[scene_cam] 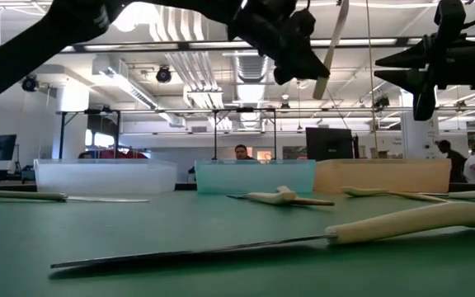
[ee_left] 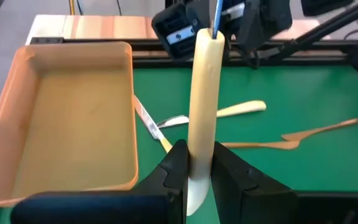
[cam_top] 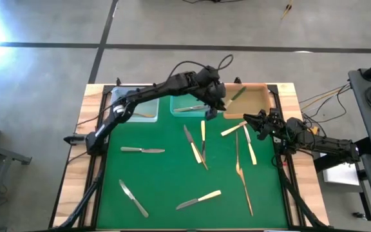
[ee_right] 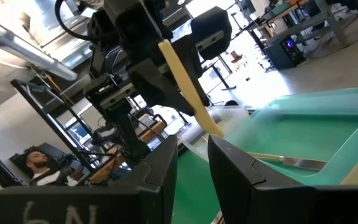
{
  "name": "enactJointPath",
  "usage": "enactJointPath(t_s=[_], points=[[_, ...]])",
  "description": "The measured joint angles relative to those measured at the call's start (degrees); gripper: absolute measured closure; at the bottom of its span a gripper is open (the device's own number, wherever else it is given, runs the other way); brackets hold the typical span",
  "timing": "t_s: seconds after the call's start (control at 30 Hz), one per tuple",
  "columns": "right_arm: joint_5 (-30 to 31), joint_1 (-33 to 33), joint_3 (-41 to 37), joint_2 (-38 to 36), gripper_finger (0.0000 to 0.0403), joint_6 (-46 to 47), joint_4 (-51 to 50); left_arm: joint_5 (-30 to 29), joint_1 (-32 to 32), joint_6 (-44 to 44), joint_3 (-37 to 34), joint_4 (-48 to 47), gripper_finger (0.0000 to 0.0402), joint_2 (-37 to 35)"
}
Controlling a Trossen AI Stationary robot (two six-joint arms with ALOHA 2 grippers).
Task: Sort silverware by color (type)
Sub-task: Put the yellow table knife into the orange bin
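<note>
Left claw [ee_left: 194, 180]: clamped on a cream-handled knife [ee_left: 202, 106], fingers pressing either side of the handle; in the overhead view it [cam_top: 215, 96] sits upper centre of the frame, over the gap between the teal bin and the amber bin.
Held knife: handle shows full length in the left wrist view, but the blade is only a thin blue-grey sliver past its far end; in the low view it [scene_cam: 333, 45] hangs tilted near the top edge, its upper end cut off.
Right claw [ee_right: 192, 163]: fingers apart with nothing between them (the cream handle seen beyond them belongs to the other arm's knife); overhead it [cam_top: 261, 122] is right of centre, at the table's right side.
Amber bin [ee_left: 5, 130]: upper right of the bin row overhead; its inside looks bare in the left wrist view, near corner cut off by the frame.
Teal bin [cam_top: 174, 107]: one silver piece lies inside, partly hidden under the left arm.
Clear bin [cam_top: 116, 98]: upper left of the row, largely covered by the arm; contents hard to make out.
Loose silverware [cam_top: 198, 200]: scattered across the green table [cam_top: 160, 187], silver, gold and cream-handled pieces, some crossing near the centre.
Background: a person's head shows behind the bins in the low view.
</note>
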Motion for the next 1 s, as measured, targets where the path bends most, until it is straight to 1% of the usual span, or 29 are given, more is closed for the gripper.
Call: enactJointPath(t_s=[0.27, 0.5, 0.6, 0.67, 0.73, 0.77, 0.87, 1.0], points=[[-0.4, 0.0, 0.0, 0.1, 0.0321, 0.0, 0.0, -1.9, -0.3, -4.6, -0.1, 1.4, 0.0374, 0.2], [0.1, 0.0, 0.0, 0.1, 0.0321, -0.1, 0.3, -2.2, -0.9, -8.7, -0.1, 5.7, 0.0373, 0.2], [5.9, -0.1, 0.0, 0.4, 0.0321, -0.7, 3.7, -2.5, -1.0, -10.8, -0.1, 7.0, 0.0373, 0.2], [9.3, 0.0, 0.0, 0.3, 0.0321, -2.0, 5.2, -3.8, -1.0, -12.2, -0.1, 7.5, 0.0373, 0.3], [15.9, 0.0, 0.0, 0.4, 0.0321, -2.7, 5.7, -6.0, -1.0, -12.9, -0.1, 7.6, 0.0373, 0.3], [17.9, -0.1, 0.0, 0.3, 0.0321, -0.7, 5.6, -6.7, -1.0, -13.0, -0.1, 7.6, 0.0373, 0.3], [18.0, 0.0, 0.0, 0.7, 0.0321, 7.0, 5.7, -7.1, -0.9, -13.9, -0.1, 7.6, 0.0373, 0.3], [17.5, 0.0, 0.0, 0.8, 0.0321, 12.6, 6.5, -7.1, -1.1, -14.5, -0.1, 7.6, 0.0373, 0.3]])
